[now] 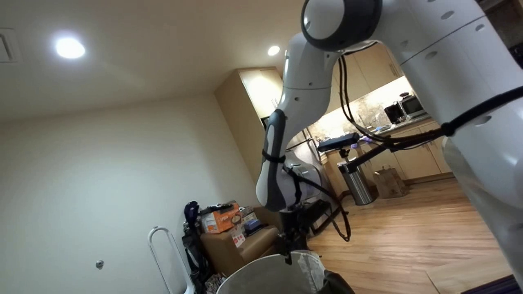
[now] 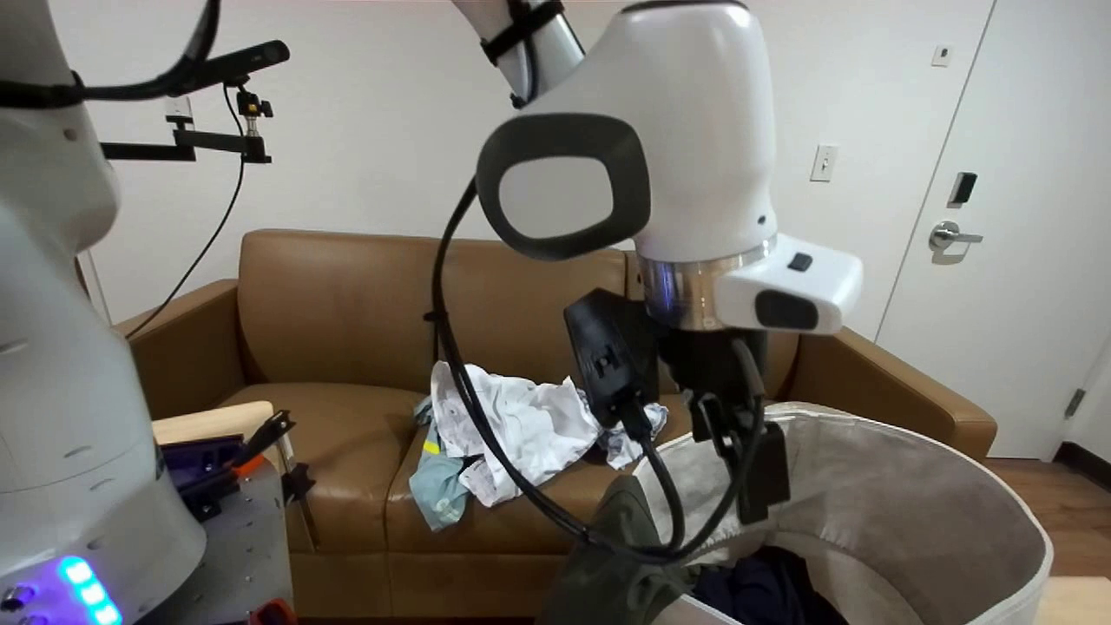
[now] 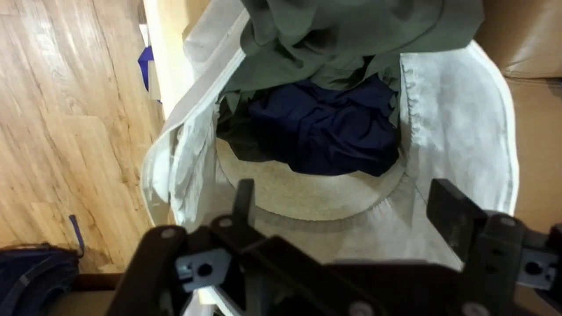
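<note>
Clearly, in the wrist view, the gripper point(image 3: 344, 204) is held over the basket point(image 3: 465, 101) w/ its fingers point(image 3: 243, 202) spread wide apart & nothing gripped. A navy cloth point(image 3: 327, 131) is seen bunched low in the basket, & an olive cloth point(image 3: 364, 26) is draped over the rim, overlapping the navy in this view. If cloth is to be picked up here (prob. the step in hand), the fingers should be centred over the navy bundle first, b/c only bare lining is seen btwn them. A raised fold should be pinched rather than a flat patch, & the soft side walls should be kept out of the jaws.

In an exterior view, the fingertips are seen approx. at rim level, so a straight descent w/o sideways drift is called for. The arm point(image 1: 300, 90) is bent at a high elbow, w/ the forearm dropped & the wrist pointed down.

In an exterior view, the gripper is likewise pointed down, slightly tilted; the cable loop point(image 2: 588, 535) is hung beside it, low enough that snagging should be watched for. White clothes point(image 2: 521, 425) are spread on the sofa point(image 2: 330, 304) behind.
</note>
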{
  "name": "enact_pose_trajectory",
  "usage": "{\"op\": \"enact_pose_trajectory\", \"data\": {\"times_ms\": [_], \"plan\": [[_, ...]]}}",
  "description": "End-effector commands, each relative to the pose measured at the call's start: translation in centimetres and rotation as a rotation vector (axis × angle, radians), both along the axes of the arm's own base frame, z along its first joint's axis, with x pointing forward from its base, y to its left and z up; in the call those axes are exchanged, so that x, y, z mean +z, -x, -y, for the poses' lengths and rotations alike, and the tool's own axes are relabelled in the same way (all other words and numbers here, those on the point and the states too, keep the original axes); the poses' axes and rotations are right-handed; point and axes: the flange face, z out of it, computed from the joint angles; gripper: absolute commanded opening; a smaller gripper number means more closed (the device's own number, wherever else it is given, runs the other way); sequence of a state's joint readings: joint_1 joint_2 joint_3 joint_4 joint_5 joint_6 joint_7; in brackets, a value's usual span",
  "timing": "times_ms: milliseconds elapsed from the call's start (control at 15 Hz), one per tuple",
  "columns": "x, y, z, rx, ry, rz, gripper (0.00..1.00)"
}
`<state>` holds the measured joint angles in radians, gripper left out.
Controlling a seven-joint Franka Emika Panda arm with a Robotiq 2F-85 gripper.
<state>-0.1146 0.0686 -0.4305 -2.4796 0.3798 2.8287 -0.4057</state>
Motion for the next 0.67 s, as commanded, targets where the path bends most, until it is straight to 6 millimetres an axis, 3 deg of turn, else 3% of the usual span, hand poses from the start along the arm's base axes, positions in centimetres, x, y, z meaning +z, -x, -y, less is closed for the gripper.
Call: {"op": "enact_pose_trajectory", "data": {"times_ms": [0, 133, 333, 400, 600], "plan": [[-1.6, 0.0, 0.4, 0.000, -0.020, -0.021, 1.00], [-4.1, -0.1, 0.7, 0.001, -0.033, -0.060, 1.00], [-4.8, -0.6, 0.8, 0.003, -0.031, -0.071, 1.00], [-4.9, -1.2, 0.7, 0.020, -0.026, -0.054, 1.00], [-9.6, -4.9, 0.7, 0.060, -0.141, -0.070, 1.00]]}}
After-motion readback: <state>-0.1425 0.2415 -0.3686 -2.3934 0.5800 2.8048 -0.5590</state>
